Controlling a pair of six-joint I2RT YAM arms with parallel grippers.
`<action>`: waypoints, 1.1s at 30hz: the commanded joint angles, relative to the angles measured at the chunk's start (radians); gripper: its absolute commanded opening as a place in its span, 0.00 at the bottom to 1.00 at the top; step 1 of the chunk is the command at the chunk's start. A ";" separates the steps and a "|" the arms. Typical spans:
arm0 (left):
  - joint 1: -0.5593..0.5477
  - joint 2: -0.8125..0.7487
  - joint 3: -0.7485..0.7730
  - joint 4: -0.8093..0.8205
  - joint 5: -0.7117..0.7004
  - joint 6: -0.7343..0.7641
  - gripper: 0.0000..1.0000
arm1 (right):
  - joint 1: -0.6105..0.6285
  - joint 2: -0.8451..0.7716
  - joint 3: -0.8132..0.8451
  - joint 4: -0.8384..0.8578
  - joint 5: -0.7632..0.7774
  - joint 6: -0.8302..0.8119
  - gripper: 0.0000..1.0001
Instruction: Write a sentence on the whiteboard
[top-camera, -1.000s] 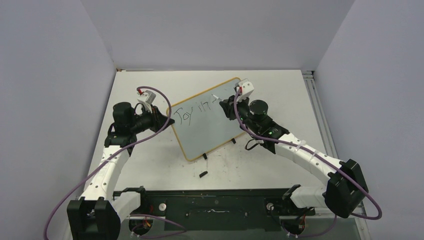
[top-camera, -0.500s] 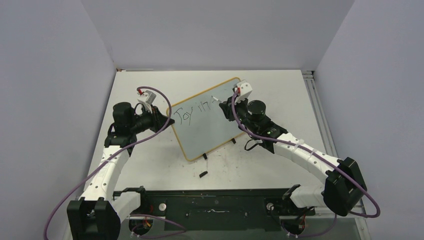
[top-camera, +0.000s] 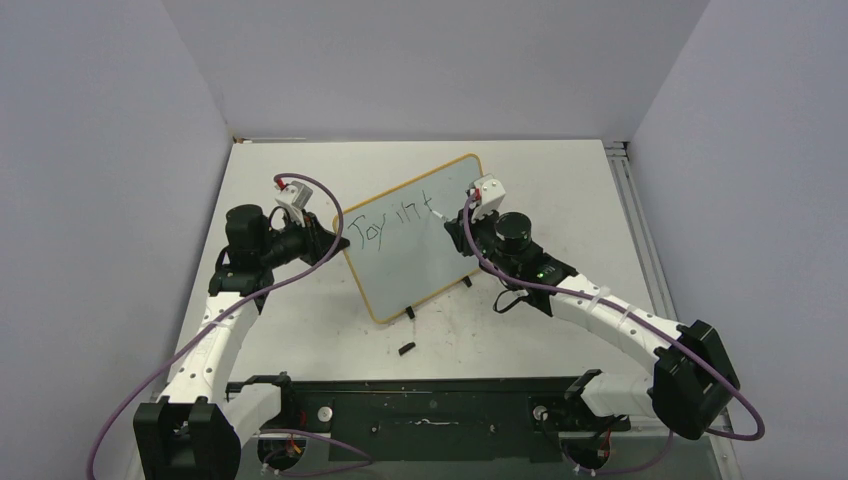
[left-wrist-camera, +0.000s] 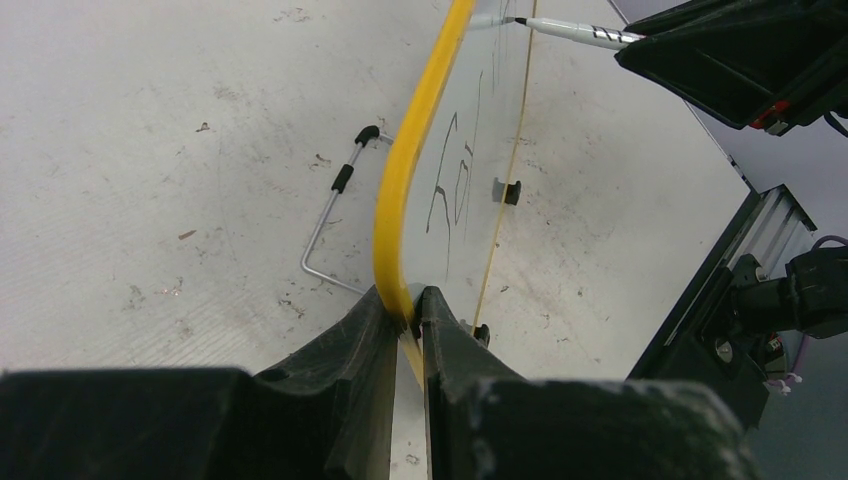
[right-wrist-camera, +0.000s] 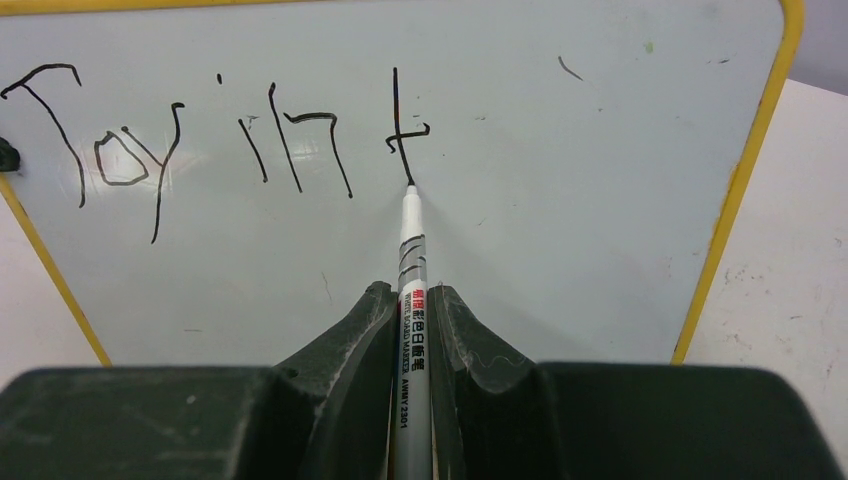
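The right gripper (right-wrist-camera: 410, 295) is pressed together on a white marker (right-wrist-camera: 411, 250). The tip of the marker touches the whiteboard (right-wrist-camera: 600, 200) at the lower end of the letter "t". The sentence (right-wrist-camera: 283, 125) reads "Toy in t" and sits in the upper part of the whiteboard. The left gripper (left-wrist-camera: 408, 300) pinches the yellow frame at the whiteboard's left edge. The whiteboard stands tilted on the tabletop (top-camera: 560, 180), between the two arms. A small black piece (top-camera: 405, 349) lies in front of the whiteboard.
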 joint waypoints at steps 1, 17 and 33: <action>-0.003 -0.017 0.013 -0.018 -0.015 0.026 0.00 | 0.005 -0.032 -0.010 -0.010 0.037 0.002 0.05; -0.003 -0.012 0.014 -0.019 -0.016 0.028 0.00 | 0.006 -0.064 0.043 0.041 0.083 0.004 0.05; -0.003 -0.014 0.014 -0.023 -0.013 0.031 0.00 | 0.006 -0.003 0.063 0.096 0.081 -0.008 0.05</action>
